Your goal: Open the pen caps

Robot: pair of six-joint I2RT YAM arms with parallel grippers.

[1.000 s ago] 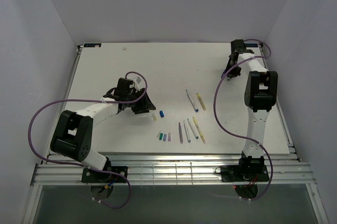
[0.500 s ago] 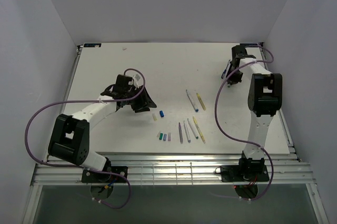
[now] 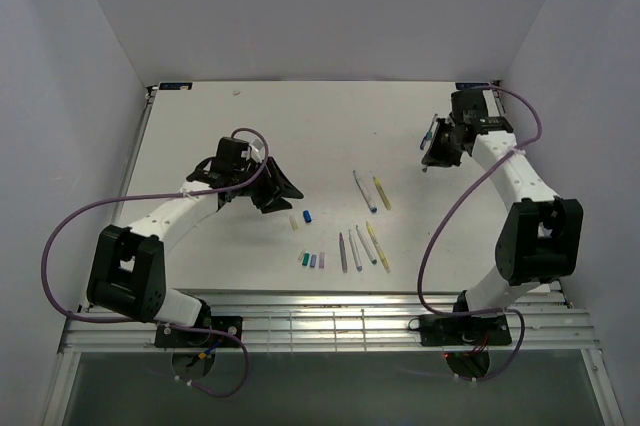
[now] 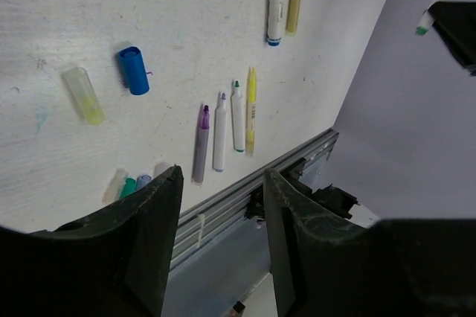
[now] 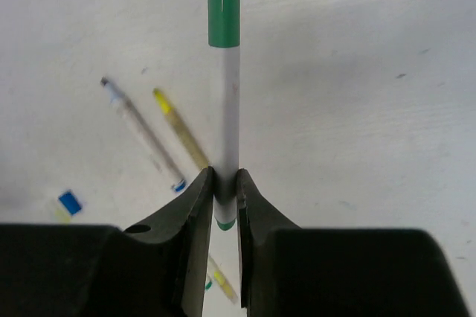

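My right gripper is shut on a white pen near its green tail end, above the table. The pen's green cap is still on and points away from the fingers. In the top view this gripper hangs over the far right of the table. My left gripper is open and holds nothing. It hovers left of a loose pale yellow cap and a loose blue cap. Several uncapped pens lie in a row near the front edge, with two more pens behind them.
Three loose caps, green, blue and purple, lie side by side left of the pen row. The table's metal front rail runs just below them. White walls close in the table on the left, right and back.
The right arm's elbow swung out to the right. Its gripper came nearer and a little toward the middle with the pen. The left gripper drifted slightly right.
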